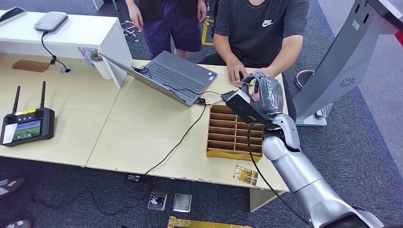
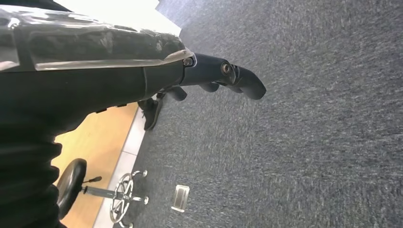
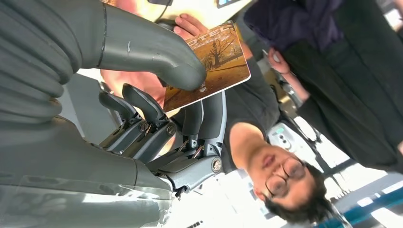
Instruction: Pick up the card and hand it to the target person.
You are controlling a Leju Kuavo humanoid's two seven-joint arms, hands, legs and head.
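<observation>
My right hand [image 1: 263, 92] is stretched over the table's far edge toward a seated person in a dark grey T-shirt [image 1: 259, 28]. It pinches the card [image 3: 214, 61], an orange-brown picture card, between the thick thumb [image 3: 157, 52] and the dark fingers beneath. In the head view the card [image 1: 239, 84] shows as a thin pale sliver in front of the hand. The person's hand [image 3: 190, 23] is beyond the card's far edge, and it lies on the table there [image 1: 235, 72]. My left hand [image 2: 228, 76] hangs over grey carpet, fingers loosely extended and holding nothing.
A wooden slotted tray [image 1: 233, 133] lies under my right forearm, with an open laptop [image 1: 176, 76] and its cables to the left. Another card [image 1: 245, 175] lies near the table's front edge. A remote controller [image 1: 26, 126] sits far left. A second person [image 1: 166, 19] stands behind.
</observation>
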